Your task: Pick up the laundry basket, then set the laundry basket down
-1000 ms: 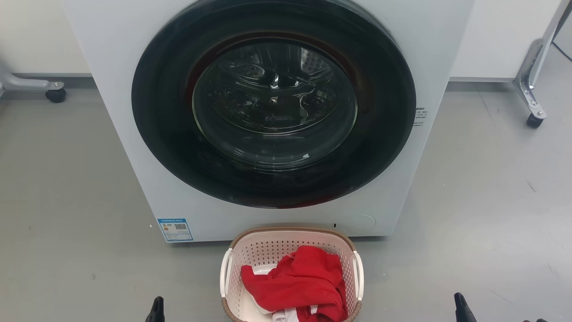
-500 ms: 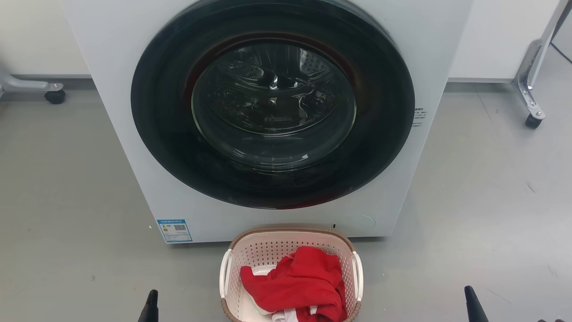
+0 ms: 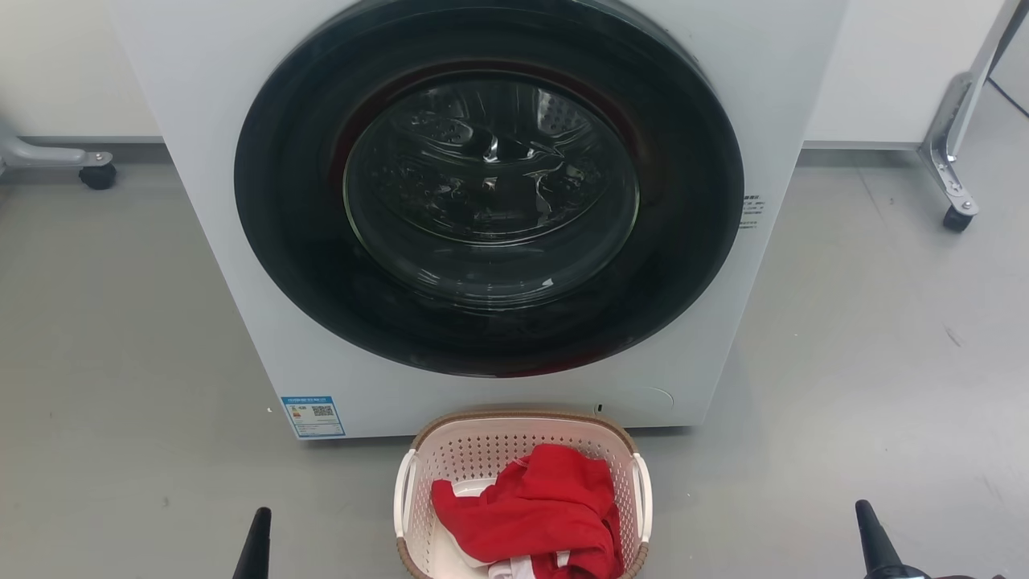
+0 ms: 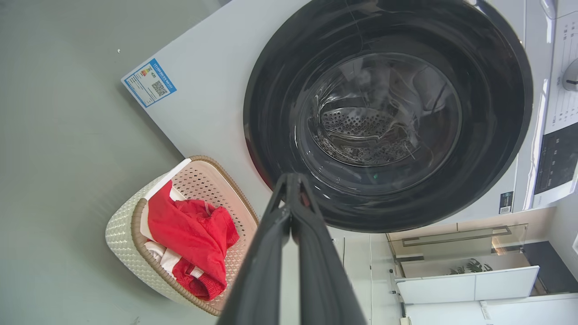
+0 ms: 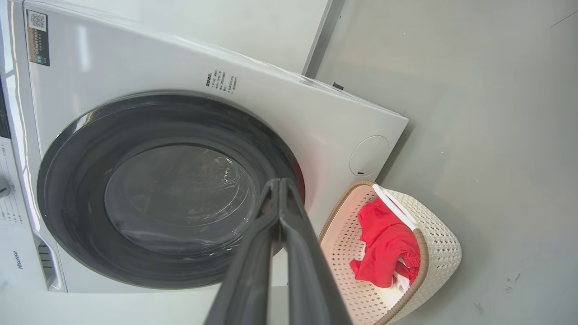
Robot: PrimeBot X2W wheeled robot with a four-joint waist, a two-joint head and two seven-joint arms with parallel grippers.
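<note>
The laundry basket (image 3: 522, 416) stands on the grey floor (image 3: 120, 362) directly in front of the washer (image 3: 201, 209), with its far rim close to the foot of the machine. It is a small rounded-rectangular tub of cream plastic. Its walls are pierced by rows of small holes, the top is capped by a brown woven-look rim, and a white handle (image 3: 399, 490) runs along either side. Inside, a crumpled red garment (image 3: 530, 507) covers most of the interior, and a white cloth (image 3: 474, 486) shows beneath its edges. Through the washer's round glass door (image 3: 490, 185) the perforated metal drum (image 4: 361, 131) is visible (reflections hide whether it holds anything). The left gripper (image 3: 261, 515) rises at the lower left of the head view and the right gripper (image 3: 864, 511) at the lower right, each well apart from the basket, which sits between them. In both wrist views the two dark fingers are pressed together tip to tip.
</note>
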